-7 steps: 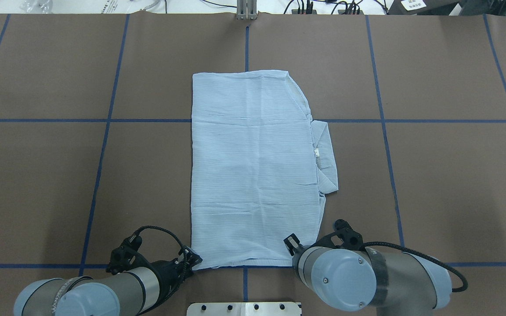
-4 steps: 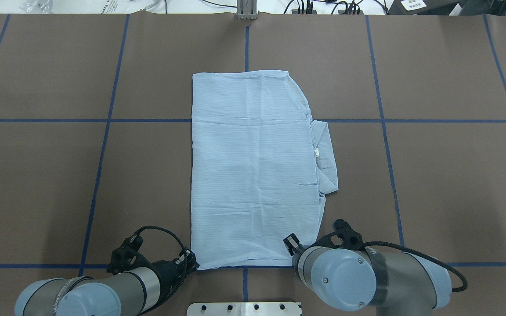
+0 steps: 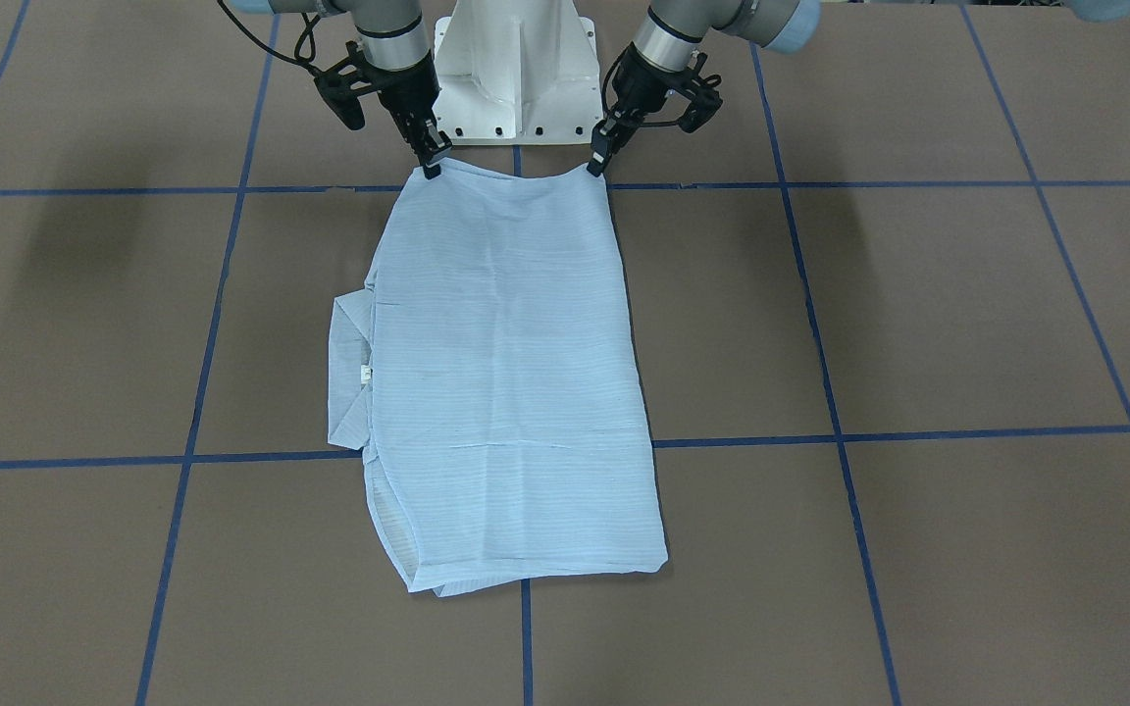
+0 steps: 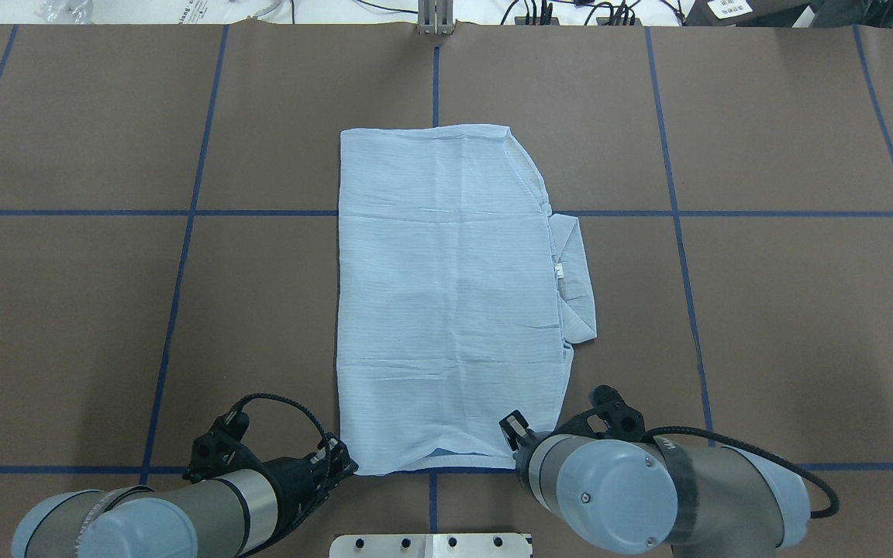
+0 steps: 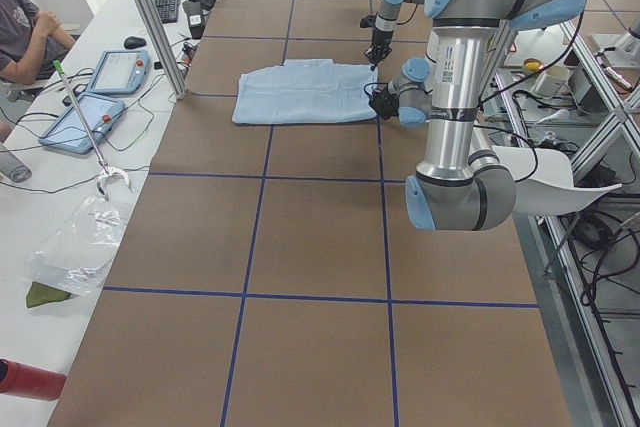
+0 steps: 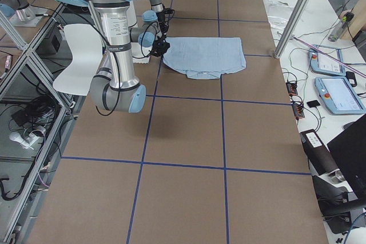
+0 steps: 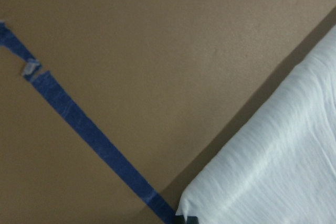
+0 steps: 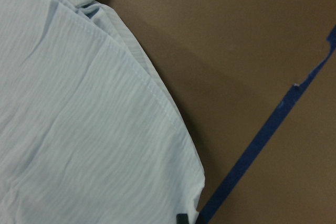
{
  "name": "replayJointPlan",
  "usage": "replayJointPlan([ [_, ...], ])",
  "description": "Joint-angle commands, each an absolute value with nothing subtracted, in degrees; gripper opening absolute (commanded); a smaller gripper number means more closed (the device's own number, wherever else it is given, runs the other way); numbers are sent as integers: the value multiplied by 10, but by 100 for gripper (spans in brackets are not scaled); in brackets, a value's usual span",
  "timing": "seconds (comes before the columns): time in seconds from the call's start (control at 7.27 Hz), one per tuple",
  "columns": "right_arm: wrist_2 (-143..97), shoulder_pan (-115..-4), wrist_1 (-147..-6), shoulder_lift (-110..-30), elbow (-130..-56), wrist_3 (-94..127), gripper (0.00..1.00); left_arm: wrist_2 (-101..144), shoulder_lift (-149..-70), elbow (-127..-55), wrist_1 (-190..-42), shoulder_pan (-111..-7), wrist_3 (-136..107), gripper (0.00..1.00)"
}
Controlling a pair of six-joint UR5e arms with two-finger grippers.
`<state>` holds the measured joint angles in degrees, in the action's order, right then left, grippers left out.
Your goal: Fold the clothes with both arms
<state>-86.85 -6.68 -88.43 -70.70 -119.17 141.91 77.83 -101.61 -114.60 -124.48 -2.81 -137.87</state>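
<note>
The light-blue striped shirt (image 4: 446, 294) lies folded into a long rectangle on the brown table, also in the front view (image 3: 506, 373). Its collar (image 4: 577, 267) and white neck label (image 4: 559, 269) stick out on the right side. My left gripper (image 4: 343, 465) is shut on the shirt's near left corner, also in the front view (image 3: 597, 162). My right gripper (image 4: 515, 435) is shut on the near right corner, also in the front view (image 3: 431, 165). The near edge is raised slightly off the table. Both wrist views show the shirt's corner (image 7: 273, 171) (image 8: 79, 129) running down to a fingertip.
The white pedestal base (image 3: 516, 69) stands just behind the grippers. Blue tape lines (image 4: 183, 232) grid the brown table. A bench with tablets (image 5: 100, 97) and a seated person (image 5: 25, 22) runs along the far side, beyond a metal post (image 5: 150, 17).
Both arms have shifted slightly. The shirt's near edge has lifted a little at the corners, and a darker gap now shows under its middle.
</note>
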Motion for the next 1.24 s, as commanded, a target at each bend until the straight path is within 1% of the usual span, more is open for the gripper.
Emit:
replayJointPlan([
  [0.0,-865,-73,-939,-715,-1266,1421,0,783,-1006,-1234,-1221,-34,-1378,0],
  [0.14,-867,-103,-961,-709,-1287,1421,0,785,-1012,-1263,-1205,-49,-1378,0],
  [0.28,-871,-136,-964,-698,-1288,1419,0,821,-1024,-1266,-1200,-113,-1376,0],
  [0.41,-873,-168,-964,-690,-1281,1408,0,888,-1044,-1259,-1171,-187,-1369,0],
  [0.55,-908,-225,-964,-666,-1260,1352,0,908,-1073,-1229,-1152,-232,-1339,0],
  [0.83,-968,-315,-959,-593,-1155,1292,0,909,-1123,-1163,-1151,-284,-1308,0],
  [0.96,-996,-344,-957,-575,-1118,1255,0,910,-1150,-1110,-1158,-306,-1290,0],
  [1.1,-1016,-369,-945,-536,-1054,1227,0,910,-1179,-1064,-1159,-333,-1265,0],
])
